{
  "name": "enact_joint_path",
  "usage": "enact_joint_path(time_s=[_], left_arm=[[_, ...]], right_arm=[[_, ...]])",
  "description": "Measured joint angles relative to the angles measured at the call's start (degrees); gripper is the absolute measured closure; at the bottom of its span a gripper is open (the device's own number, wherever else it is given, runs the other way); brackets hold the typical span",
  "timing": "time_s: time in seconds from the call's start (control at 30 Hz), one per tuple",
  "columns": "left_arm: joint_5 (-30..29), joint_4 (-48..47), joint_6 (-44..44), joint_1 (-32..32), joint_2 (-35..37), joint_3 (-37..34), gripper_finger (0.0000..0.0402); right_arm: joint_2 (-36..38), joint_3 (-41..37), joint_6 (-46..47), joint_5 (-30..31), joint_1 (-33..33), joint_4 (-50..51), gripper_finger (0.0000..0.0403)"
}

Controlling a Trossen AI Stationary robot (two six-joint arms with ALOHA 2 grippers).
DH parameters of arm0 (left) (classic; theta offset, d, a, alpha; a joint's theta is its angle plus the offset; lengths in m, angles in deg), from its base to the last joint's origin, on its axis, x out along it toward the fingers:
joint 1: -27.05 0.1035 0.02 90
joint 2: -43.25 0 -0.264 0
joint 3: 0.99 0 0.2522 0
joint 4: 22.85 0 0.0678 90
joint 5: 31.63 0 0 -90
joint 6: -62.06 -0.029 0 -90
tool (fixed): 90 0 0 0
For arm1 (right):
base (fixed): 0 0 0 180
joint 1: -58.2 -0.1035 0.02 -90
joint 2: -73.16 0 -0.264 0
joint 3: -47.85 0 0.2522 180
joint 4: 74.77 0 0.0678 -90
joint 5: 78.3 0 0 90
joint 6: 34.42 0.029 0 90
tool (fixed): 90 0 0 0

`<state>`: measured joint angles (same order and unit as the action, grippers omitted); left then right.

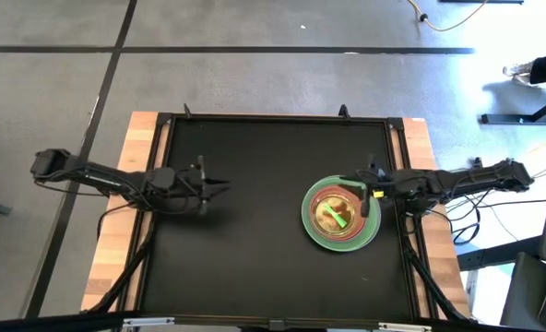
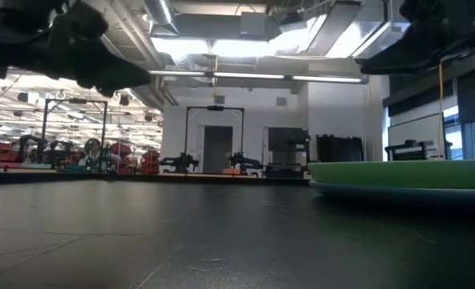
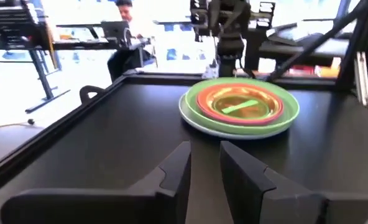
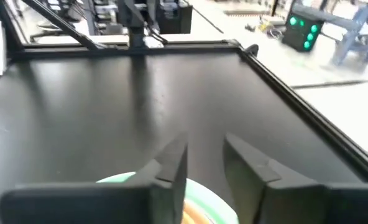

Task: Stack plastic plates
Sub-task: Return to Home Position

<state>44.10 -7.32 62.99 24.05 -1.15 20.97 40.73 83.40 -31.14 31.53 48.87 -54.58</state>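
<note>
The plastic plates [image 1: 340, 214] sit in one stack on the right half of the black table: a whitish plate at the bottom, a large green one on it, orange and pinkish ones inside, a thin green strip lying in the innermost one. In the low view the stack [image 2: 406, 178] rests flat on the table. My right gripper [image 1: 363, 191] hovers above the stack's far-right rim, open, touching nothing; the green rim [image 4: 125, 179] shows below its fingers. My left gripper [image 1: 225, 187] waits open over the table's left half, pointing at the stack.
The black mat [image 1: 255, 267] has a raised dark frame [image 1: 273, 118] around it, with wooden strips [image 1: 116, 240] at the left and right sides. Bare mat lies between the grippers. A person [image 3: 125, 25] sits beyond the table in the room.
</note>
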Motion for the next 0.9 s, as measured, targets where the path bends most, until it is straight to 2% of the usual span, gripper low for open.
enact_joint_path(time_s=[0.2, 0.27, 0.43, 0.53, 0.73, 0.9], left_arm=[[-1.53, 0.49, 2.02, 0.00, 10.89, -6.76, 0.0340], [-1.68, -0.58, 2.24, 0.00, 13.95, -7.78, 0.0356], [-1.41, -4.44, 2.11, 0.00, 19.47, -7.78, 0.0396], [-1.26, -5.56, 1.94, 0.00, 21.24, -7.78, 0.0397], [2.88, -9.36, 1.51, 0.00, 23.30, -7.78, 0.0400], [5.99, -13.26, 1.29, 0.10, 25.43, -7.78, 0.0400]], right_arm=[[4.81, -1.98, -0.72, -1.57, -0.02, -0.46, 0.0384], [6.29, -3.09, -0.79, -1.53, -0.02, -0.38, 0.0398], [10.86, -6.66, 0.10, -1.43, -0.02, -0.45, 0.0387], [13.77, -9.77, 1.20, -1.74, -0.02, -0.43, 0.0391], [19.71, -17.95, 0.17, -12.02, 0.02, -9.08, 0.0400], [22.38, -20.51, -0.53, -13.26, 0.02, -9.27, 0.0402]])
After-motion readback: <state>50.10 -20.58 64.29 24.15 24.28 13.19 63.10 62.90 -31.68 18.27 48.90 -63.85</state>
